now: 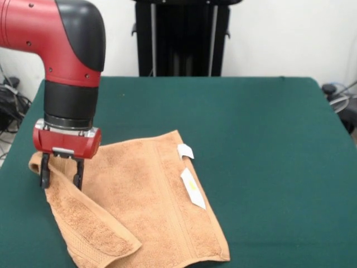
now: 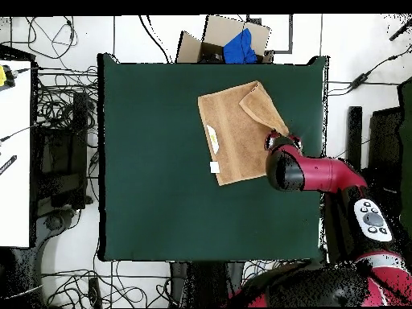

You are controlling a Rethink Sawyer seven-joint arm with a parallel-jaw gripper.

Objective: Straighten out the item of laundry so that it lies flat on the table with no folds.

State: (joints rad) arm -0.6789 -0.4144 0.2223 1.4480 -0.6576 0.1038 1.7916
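The orange-tan towel (image 1: 145,201) lies on the left part of the green table (image 1: 268,145) in the front view. Its near-left side is folded over in a long flap (image 1: 83,223). Two white tags (image 1: 192,188) lie along its right edge. My gripper (image 1: 61,176) points down at a tilt at the towel's left corner, with its fingertips at the cloth. The fingers (image 1: 78,174) stand apart, with towel showing between them. In the overhead view the towel (image 2: 233,137) lies near the table's (image 2: 153,161) top right, with the folded flap (image 2: 264,109) on it. The arm's head (image 2: 286,169) hides the gripper there.
A black stand (image 1: 181,36) rises behind the table's far edge. In the overhead view a cardboard box with a blue item (image 2: 237,42) sits beyond the top edge. Cables lie on the floor at the left beside a white bench (image 2: 16,153).
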